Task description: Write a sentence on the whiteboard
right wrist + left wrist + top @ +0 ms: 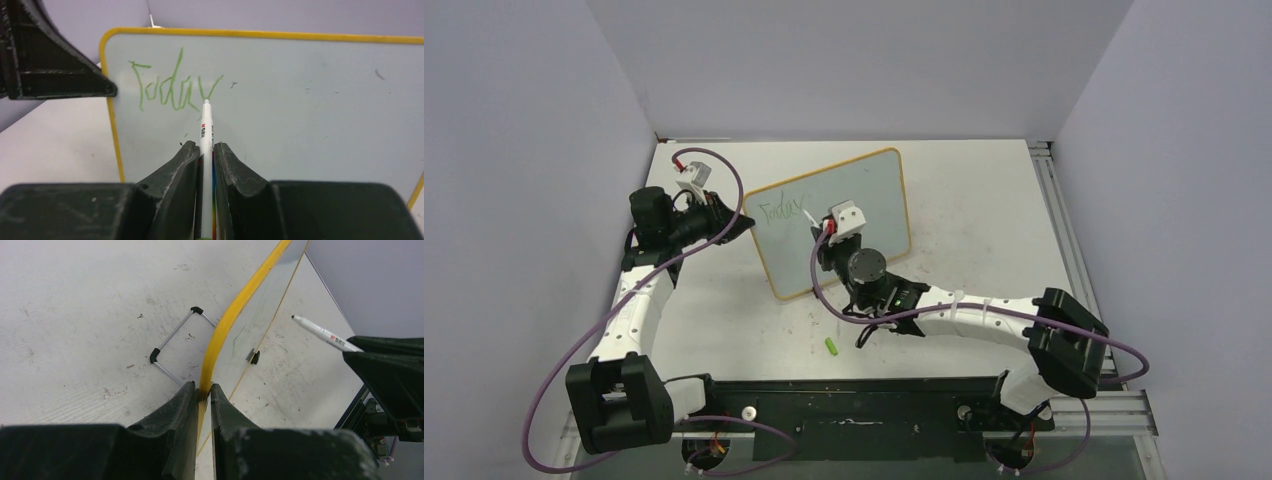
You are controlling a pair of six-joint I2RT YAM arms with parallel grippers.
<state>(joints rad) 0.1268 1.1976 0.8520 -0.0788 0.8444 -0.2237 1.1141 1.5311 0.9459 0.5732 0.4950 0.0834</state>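
The whiteboard (pixel 864 200) is standing propped near the middle of the table (pixel 984 200), its written face turning toward the arms. The left gripper (pixel 204 392) is pinching the yellow frame (pixel 235 310) at the board's 9 o'clock edge, its jaws narrow and pressing on both sides of the rim. A wire foot (pixel 172 342) is resting on the table behind the board. The right gripper (pixel 206 147) is clamping a white marker (pixel 205 125) by its barrel, jaws tight, aiming it toward 12 o'clock in its wrist view. The tip is sitting at the foot of the last letter; whether it is touching the surface I cannot tell. The sentence (pixel 170 90) is showing one green word, "Today", in the board's 10 o'clock corner. A green cap (pixel 832 346) is lying on the table at 6 o'clock from the board, apart from it.
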